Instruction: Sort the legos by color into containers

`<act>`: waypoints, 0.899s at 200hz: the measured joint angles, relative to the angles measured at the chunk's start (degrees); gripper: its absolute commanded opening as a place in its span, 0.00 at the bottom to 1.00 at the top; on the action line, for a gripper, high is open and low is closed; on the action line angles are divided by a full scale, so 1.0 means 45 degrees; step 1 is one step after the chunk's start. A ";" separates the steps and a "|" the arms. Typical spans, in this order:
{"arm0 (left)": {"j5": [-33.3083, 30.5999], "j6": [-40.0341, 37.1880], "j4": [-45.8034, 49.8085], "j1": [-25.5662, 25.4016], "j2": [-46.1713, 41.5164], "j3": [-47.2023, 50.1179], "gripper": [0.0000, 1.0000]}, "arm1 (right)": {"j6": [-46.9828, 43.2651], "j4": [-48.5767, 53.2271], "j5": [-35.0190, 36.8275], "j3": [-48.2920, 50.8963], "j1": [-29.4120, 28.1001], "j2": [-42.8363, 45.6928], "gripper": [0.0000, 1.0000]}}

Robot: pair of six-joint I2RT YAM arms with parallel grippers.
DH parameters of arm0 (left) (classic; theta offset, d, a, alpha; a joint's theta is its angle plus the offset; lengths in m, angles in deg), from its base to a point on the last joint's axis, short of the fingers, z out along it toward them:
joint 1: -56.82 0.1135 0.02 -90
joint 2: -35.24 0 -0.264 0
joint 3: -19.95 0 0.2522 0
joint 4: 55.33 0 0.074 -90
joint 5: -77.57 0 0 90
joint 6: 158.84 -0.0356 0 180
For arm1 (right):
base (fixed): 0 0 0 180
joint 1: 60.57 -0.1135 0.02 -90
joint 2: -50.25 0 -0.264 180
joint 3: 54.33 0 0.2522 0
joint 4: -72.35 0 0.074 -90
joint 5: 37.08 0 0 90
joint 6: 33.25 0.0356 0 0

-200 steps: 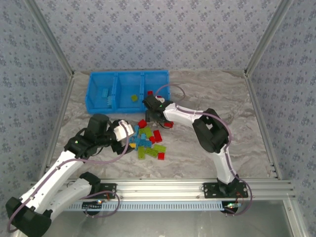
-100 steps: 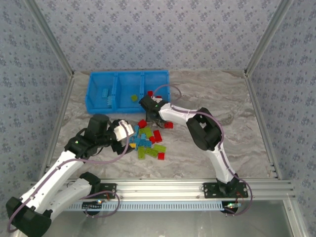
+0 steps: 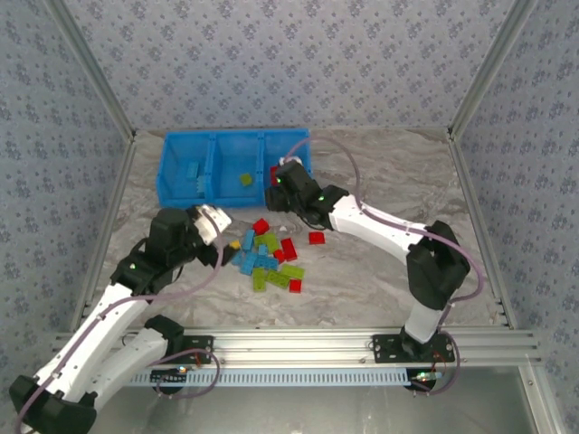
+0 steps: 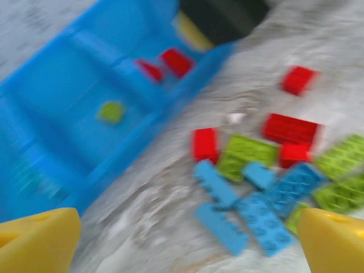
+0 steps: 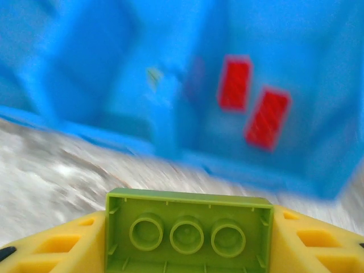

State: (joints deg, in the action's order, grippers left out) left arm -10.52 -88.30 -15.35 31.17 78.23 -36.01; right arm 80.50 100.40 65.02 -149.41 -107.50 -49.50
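Your overhead view is bright and even, soft light from above leaving faint shadows under the white robot arms [image 3: 371, 222] on the grey marbled tabletop [image 3: 362, 289]. Your left wrist view is smeared by motion: the bright blue plastic bins [image 4: 68, 114] and small studded plastic bricks [image 4: 267, 207] lose their edges. In your right wrist view the lime-green studded brick [image 5: 187, 233] is sharp, the bins behind blurred.
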 measured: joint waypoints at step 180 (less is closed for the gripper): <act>-0.5090 0.2599 -0.0500 0.1617 0.0457 -0.0622 0.93 | -0.6193 0.6125 0.1122 -1.7889 -0.0476 -1.1055 0.78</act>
State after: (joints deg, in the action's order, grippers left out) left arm -33.42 -76.61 -17.61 38.45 80.28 -38.80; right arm 52.63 127.96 70.07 -229.90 -109.65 -99.24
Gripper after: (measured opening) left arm 0.949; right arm 0.783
